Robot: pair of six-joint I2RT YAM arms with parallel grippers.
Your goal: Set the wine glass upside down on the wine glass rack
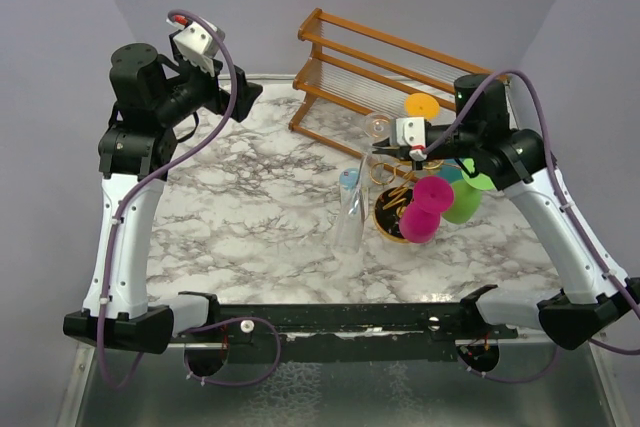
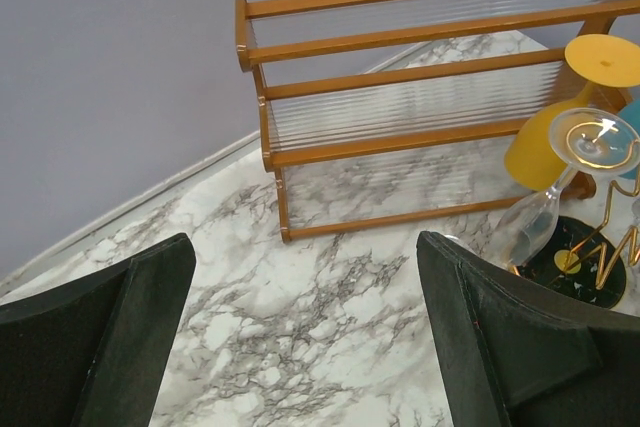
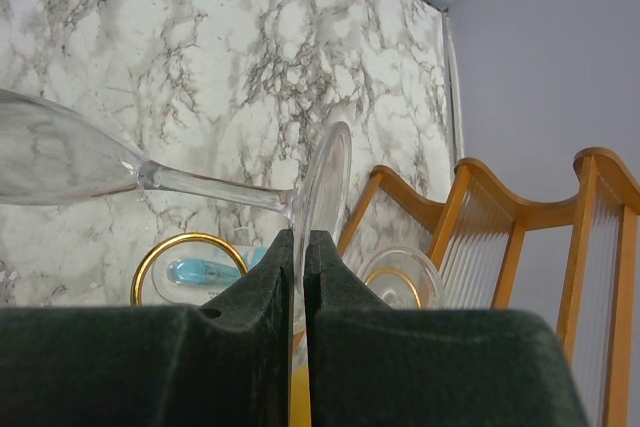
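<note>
Two arms from above: left gripper (image 1: 240, 97) idle at 10 o'clock; right gripper (image 1: 388, 151) over the gold wire wine glass rack (image 1: 392, 202) at 2 o'clock. Left wrist: black textured pads (image 2: 100, 337) spread, empty, above veined marble table (image 2: 330, 347). Right wrist: jaws pinch the clear wine glass (image 3: 215, 187) by its thin disc foot, bowl toward 9 o'clock, likely so it hangs rim-down.

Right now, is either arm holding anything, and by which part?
The right gripper is shut on the clear wine glass, fingers pinching the rim of its round foot. The left gripper is open, holding nothing.
</note>
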